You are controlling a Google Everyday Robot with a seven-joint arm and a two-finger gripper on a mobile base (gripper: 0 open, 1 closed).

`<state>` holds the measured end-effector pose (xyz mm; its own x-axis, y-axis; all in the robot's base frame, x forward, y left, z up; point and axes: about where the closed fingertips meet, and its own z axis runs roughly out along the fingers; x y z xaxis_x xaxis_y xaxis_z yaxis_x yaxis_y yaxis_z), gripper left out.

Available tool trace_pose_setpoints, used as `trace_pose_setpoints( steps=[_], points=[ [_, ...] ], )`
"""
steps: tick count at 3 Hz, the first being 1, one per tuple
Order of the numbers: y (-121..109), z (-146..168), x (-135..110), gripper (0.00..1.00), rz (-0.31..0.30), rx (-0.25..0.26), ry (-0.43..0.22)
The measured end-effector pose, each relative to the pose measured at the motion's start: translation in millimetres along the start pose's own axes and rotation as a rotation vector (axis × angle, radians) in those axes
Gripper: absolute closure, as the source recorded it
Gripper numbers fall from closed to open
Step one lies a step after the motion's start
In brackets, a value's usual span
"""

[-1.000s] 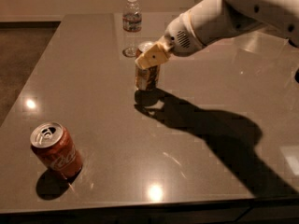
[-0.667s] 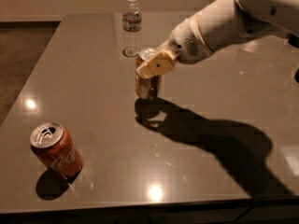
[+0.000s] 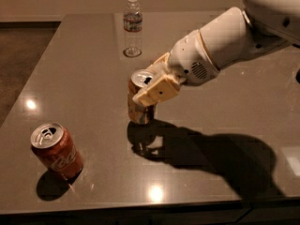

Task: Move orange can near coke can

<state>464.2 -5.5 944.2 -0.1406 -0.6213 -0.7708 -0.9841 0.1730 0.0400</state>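
The orange can (image 3: pixel 138 108) is a slim golden can with a silver top, upright near the middle of the grey table (image 3: pixel 84 78). My gripper (image 3: pixel 149 86) comes in from the right and is shut on the can's upper part, one finger (image 3: pixel 157 91) across its front. The can seems to hang just above its shadow on the table. The coke can (image 3: pixel 57 150), red with white script and a silver top, stands upright at the front left, well apart from the orange can.
A clear water bottle (image 3: pixel 132 26) stands at the back of the table behind the orange can. The table's front edge (image 3: pixel 140 207) runs along the bottom of the view. My white arm (image 3: pixel 234 36) spans the right side.
The gripper has carried the orange can toward the front of the table, closer to the coke can. The coke can and the bottle have not moved.
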Motion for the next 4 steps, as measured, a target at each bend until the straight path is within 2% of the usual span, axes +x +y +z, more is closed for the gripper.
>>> trace_pose_setpoints(
  steps=[2, 3, 4],
  points=[
    [51.9, 27.7, -24.1, 1.0, -0.195, -0.148, -0.014],
    [76.1, 57.9, -38.8, 0.98, -0.286, -0.252, 0.004],
    [90.1, 83.8, -41.2, 0.69, -0.334, -0.327, 0.043]
  ],
)
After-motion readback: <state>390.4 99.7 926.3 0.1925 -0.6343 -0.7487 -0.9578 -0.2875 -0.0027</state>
